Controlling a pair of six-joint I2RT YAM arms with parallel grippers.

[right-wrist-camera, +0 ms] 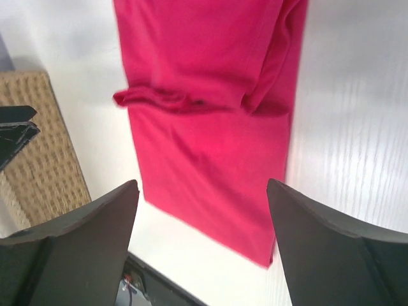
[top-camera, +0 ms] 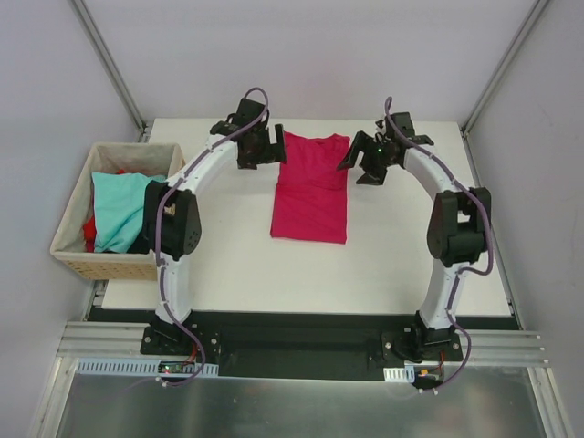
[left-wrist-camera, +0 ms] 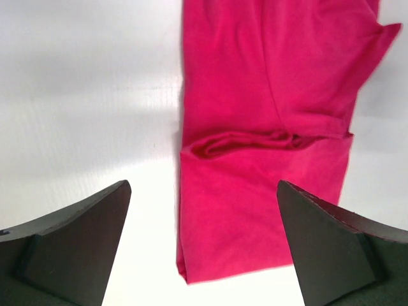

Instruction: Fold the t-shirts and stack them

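The crimson-magenta t-shirt (top-camera: 310,187) lies flat in the middle of the white table, its sides folded in so it forms a long narrow strip. It also shows in the left wrist view (left-wrist-camera: 255,95) and the right wrist view (right-wrist-camera: 204,146), with a bunched sleeve fold across it. My left gripper (top-camera: 272,146) moves above the shirt's left side toward the near end, open and empty (left-wrist-camera: 204,255). My right gripper (top-camera: 358,164) moves above the right side toward the near end, open and empty (right-wrist-camera: 203,248). The light teal t-shirt (top-camera: 119,205) and a red t-shirt (top-camera: 89,233) lie in the basket.
A woven wicker basket (top-camera: 78,260) stands off the table's left edge, also seen in the right wrist view (right-wrist-camera: 38,153). Grey walls enclose the table at the back and sides. A black rail (top-camera: 292,333) runs along the near edge.
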